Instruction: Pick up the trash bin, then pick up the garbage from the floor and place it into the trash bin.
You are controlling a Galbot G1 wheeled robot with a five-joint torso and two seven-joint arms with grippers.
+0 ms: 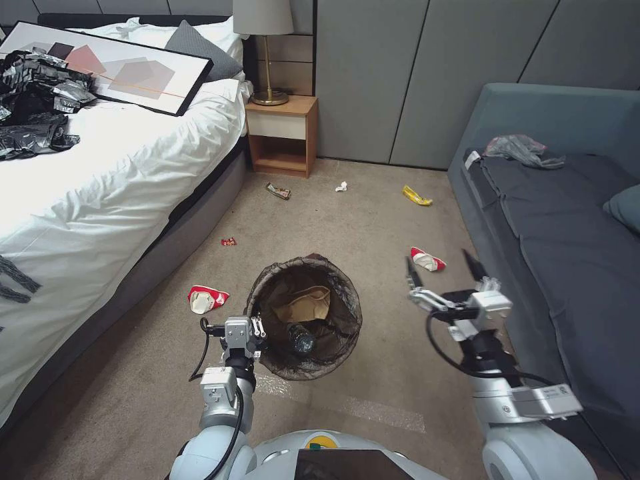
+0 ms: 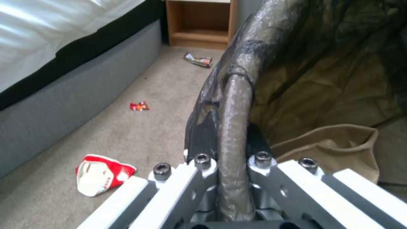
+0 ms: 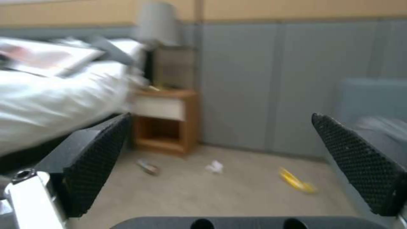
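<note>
My right gripper (image 3: 220,159) is spread wide, with nothing between the black textured pads (image 3: 100,165). Past them on the carpet: a small dark wrapper (image 3: 148,167) and a white tissue wad (image 3: 215,166) near the wooden nightstand, and a yellow snack packet (image 3: 297,182) nearer the sofa.

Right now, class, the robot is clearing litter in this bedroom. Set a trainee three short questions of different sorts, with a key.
1. True or false: the left hand is clamped on the trash bin rim.
2. Which lies inside the bin: (a) yellow snack packet, (b) tan paper bag, (c) white tissue wad?
3. Fill in: the right hand is ____.

Key: 1 true; 2 b; 3 open, holding nothing.
</note>
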